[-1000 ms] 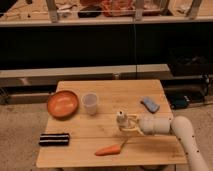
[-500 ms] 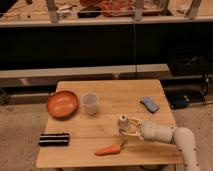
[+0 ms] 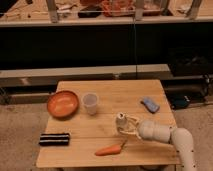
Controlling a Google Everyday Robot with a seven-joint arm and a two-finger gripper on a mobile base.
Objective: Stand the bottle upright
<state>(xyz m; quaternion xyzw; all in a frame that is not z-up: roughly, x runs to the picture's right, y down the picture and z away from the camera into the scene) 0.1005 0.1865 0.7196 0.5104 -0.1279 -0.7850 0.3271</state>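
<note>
Clamping shut on the small pale plastic bottle (image 3: 121, 119), cap uppermost, near the wooden table's (image 3: 125, 92) front edge, the gripper (image 3: 125, 128) reaches from the right; the round orange bowl (image 3: 63, 104) and translucent white cup (image 3: 90, 103) stand toward the left edge.

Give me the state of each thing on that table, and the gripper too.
bottle: about upright, gripped
gripper: shut on the bottle, low over the front right of the table
cup: upright, free
bowl: right way up, empty
carrot: lying flat, near front edge
blue sponge: lying flat
black packet: lying flat
</note>
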